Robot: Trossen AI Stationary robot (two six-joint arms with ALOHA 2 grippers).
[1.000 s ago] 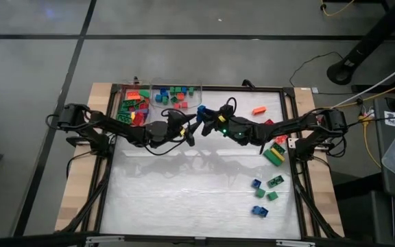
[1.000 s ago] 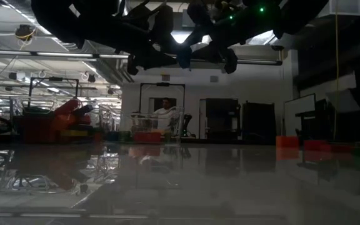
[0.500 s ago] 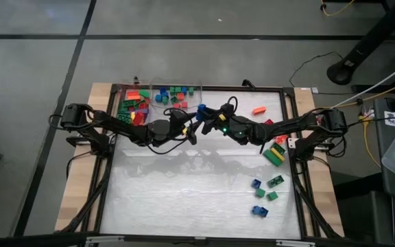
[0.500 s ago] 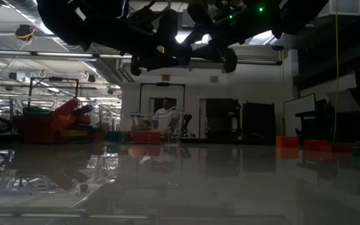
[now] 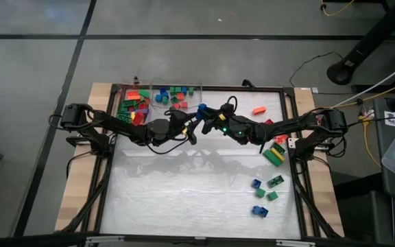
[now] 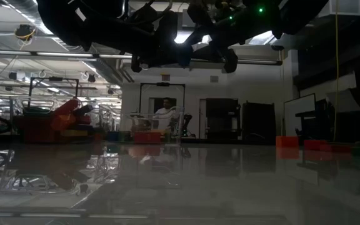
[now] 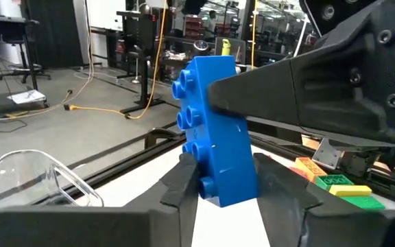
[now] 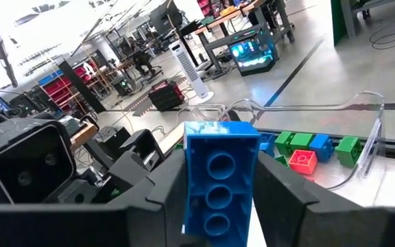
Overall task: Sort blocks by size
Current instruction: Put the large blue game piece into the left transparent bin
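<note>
A long blue block (image 5: 201, 108) hangs high above the table's far middle, between both grippers. My right gripper (image 5: 207, 114) is shut on it, coming level from the right. My left gripper (image 5: 193, 121) comes level from the left and is shut on the block's other end (image 7: 218, 185). In the right wrist view the block's hollow underside (image 8: 218, 178) faces the camera. More blocks lie in two clear bins (image 5: 134, 104) (image 5: 177, 95) at the far left. Loose blocks (image 5: 274, 149) (image 5: 262, 192) rest on the table's right side. My left gripper pinches the blue block's lower end (image 7: 211, 192) between its two fingers, one finger (image 7: 182, 180) on the studded face and one on the face opposite. It comes in level. The block stands tilted, clear of the table. My right gripper pinches the block's two long sides (image 8: 192, 185) between its two fingers, level, from the table's right. In the left wrist view one finger (image 7: 266, 96) lies across the block's upper half. The block is clear of the table.
An orange block (image 5: 258, 110) lies at the far right of the white mat. A black frame (image 5: 290, 137) borders the mat. The mat's near left and middle parts (image 5: 184, 192) hold nothing. A person shows far off in the room (image 6: 165, 109).
My left gripper has edged toward the blue block and rolled a little about its own axis. The block stays lifted in my right gripper, in the same place.
</note>
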